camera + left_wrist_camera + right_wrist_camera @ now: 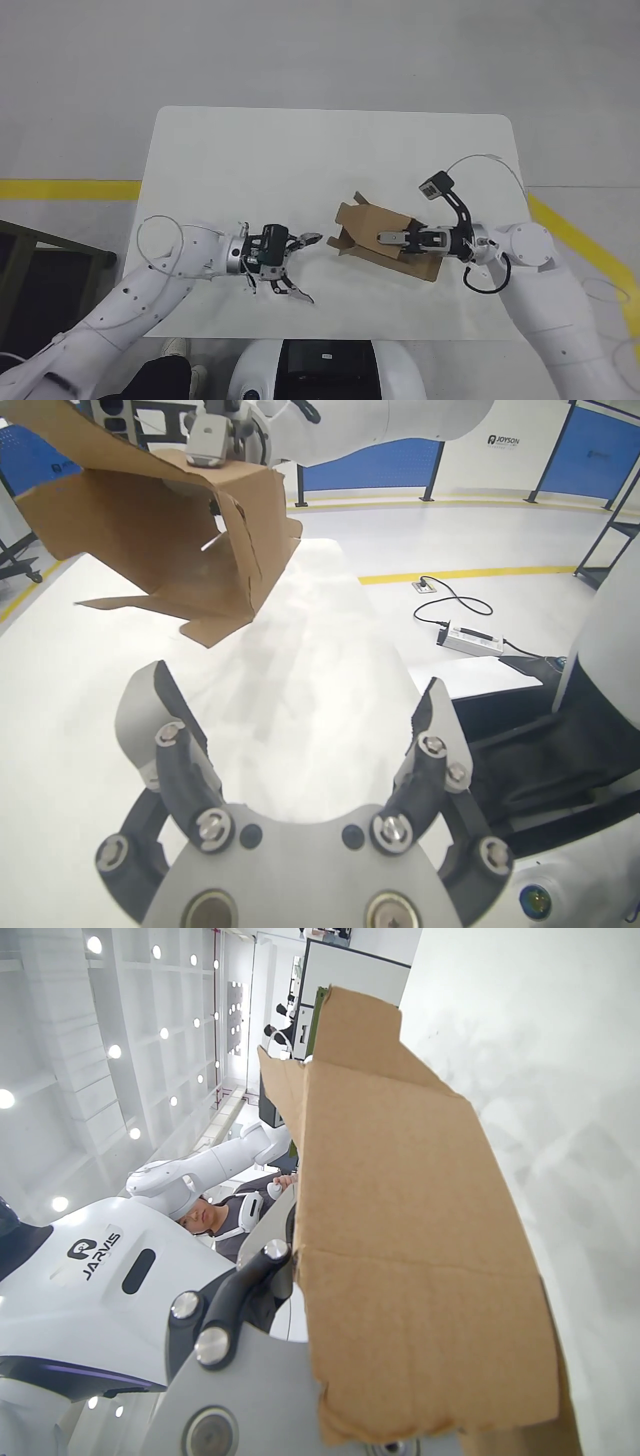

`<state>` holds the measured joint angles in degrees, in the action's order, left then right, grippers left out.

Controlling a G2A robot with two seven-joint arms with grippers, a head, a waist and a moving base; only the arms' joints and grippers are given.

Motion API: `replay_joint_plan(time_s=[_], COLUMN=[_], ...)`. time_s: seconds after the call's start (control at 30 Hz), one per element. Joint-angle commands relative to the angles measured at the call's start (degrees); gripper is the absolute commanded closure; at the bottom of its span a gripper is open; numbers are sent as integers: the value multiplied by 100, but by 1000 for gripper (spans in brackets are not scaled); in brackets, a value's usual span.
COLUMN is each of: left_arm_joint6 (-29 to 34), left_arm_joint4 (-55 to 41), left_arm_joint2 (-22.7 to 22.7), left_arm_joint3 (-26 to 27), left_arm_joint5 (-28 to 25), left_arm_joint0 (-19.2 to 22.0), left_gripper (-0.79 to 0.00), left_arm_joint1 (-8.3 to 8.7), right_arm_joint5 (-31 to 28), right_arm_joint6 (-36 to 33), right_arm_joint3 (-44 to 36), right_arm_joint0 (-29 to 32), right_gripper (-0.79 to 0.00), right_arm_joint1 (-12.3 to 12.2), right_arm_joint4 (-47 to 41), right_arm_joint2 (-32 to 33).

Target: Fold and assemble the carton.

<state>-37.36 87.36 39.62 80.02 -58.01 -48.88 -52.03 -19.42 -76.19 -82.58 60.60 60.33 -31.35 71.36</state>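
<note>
White table (300, 160) is below the lifted brown carton (365, 218), flaps splayed.

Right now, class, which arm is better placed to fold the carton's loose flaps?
Probably left. The left end effector is open, empty, and faces the open end of the carton; the right end effector is occupied holding it.

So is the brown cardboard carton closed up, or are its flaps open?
Open. The brown cardboard carton shows its hollow inside in the left wrist view, end flaps splayed outward; the right end effector grips one wall.
</note>
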Motion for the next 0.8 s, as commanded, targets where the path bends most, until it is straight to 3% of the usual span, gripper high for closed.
replay_joint_plan(time_s=[0.0, 0.43, 0.77], left_arm_joint6=[-39, -132, -299], left_arm_joint4=[-45, -171, -189], left_arm_joint2=[-79, -277, -276], left_arm_joint3=[2, -345, -397], left_arm_joint5=[1, 21, 1], left_arm_joint0=[19, 225, 271], left_gripper=[-785, -785, -785], left_arm_joint1=[-44, -294, -384], right_arm_joint5=[-37, -102, -109], right_arm_joint6=[20, -82, -97], right_arm_joint3=[-10, -113, -139], right_arm_joint0=[22, 96, 97], right_gripper=[0, 0, 0], right_arm_joint1=[3, 4, -13], right_arm_joint4=[-71, -192, -212], right_arm_joint2=[-9, -111, -87])
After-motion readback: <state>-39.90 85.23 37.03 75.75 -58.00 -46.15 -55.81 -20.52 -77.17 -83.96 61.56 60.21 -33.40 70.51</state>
